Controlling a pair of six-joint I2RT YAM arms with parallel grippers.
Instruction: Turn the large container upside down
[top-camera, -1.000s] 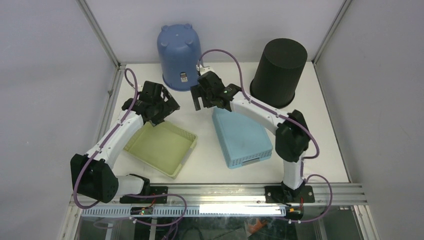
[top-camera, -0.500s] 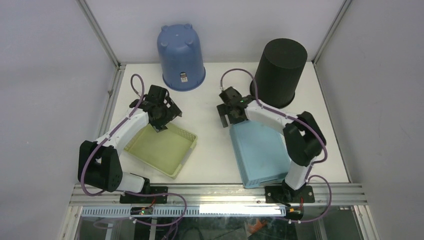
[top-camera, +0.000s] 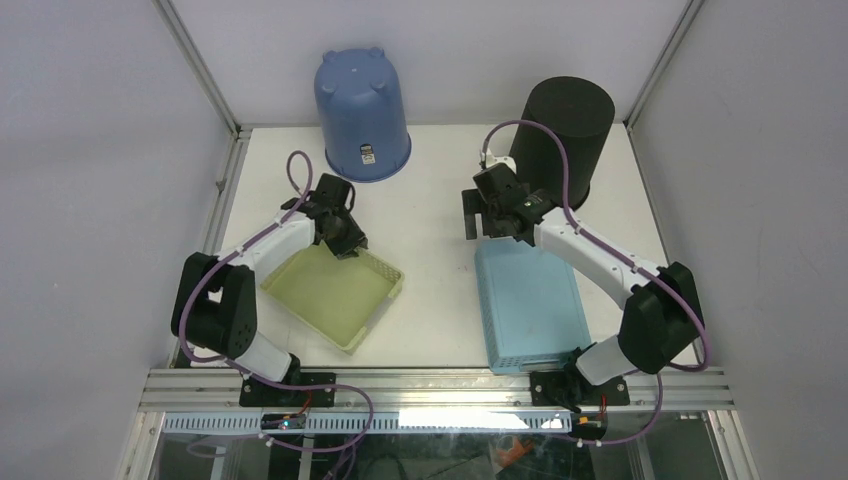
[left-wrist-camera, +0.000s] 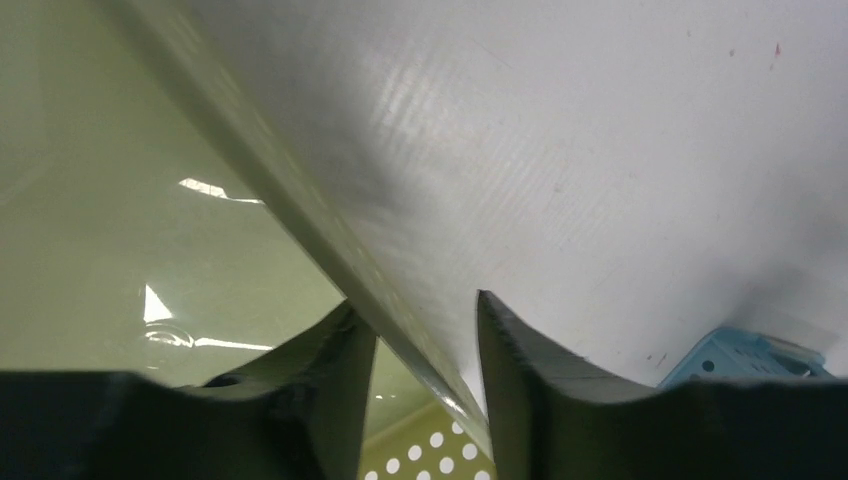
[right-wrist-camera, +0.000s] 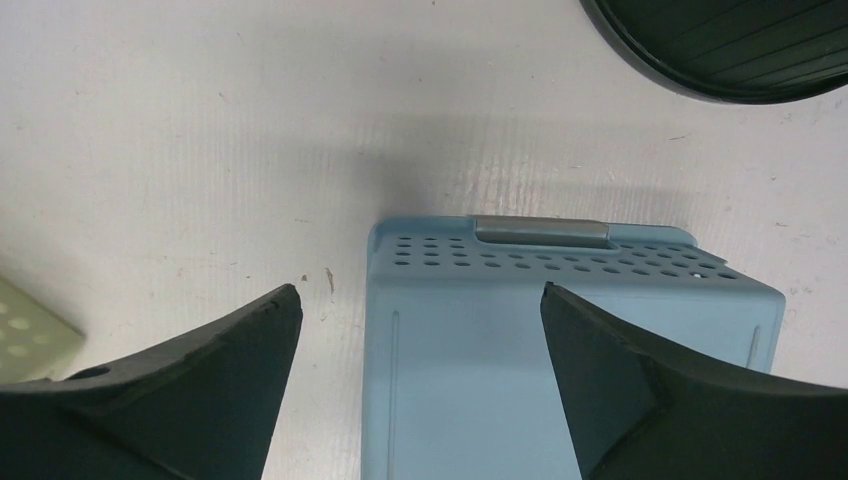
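Bin (top-camera: 530, 305) status: base up, open side down, flat on the table (top-camera: 430, 205) at 4 o'clock. One second ago it lies skewed near the centre with the right arm across it. It now sits square to the near edge, further right. The right gripper (top-camera: 480, 227) hovers over the bin's far end at 1 o'clock, fingers spread wide and clear of the plastic; the wrist view shows one finger left of the bin and the other over its base, without contact.

Judgement: the bin reads as inverted and released, so the flip appears complete. More than withdrawal of the right arm seems to remain.

The left gripper (left-wrist-camera: 415, 300) is at 9 o'clock, pinched on the far rim of the tray (top-camera: 325, 300). The tray is open side up and has shifted slightly right over the same second.

Surface: white, matte and lightly scuffed, and the bin rests level on it. A blue bucket (top-camera: 360, 110) stands inverted at 11 o'clock and a black bucket (top-camera: 558, 140) at 1 o'clock. The black bucket is just beside the right gripper, so the exit path needs care. Grey panels (top-camera: 100, 150) enclose the cell on three sides.
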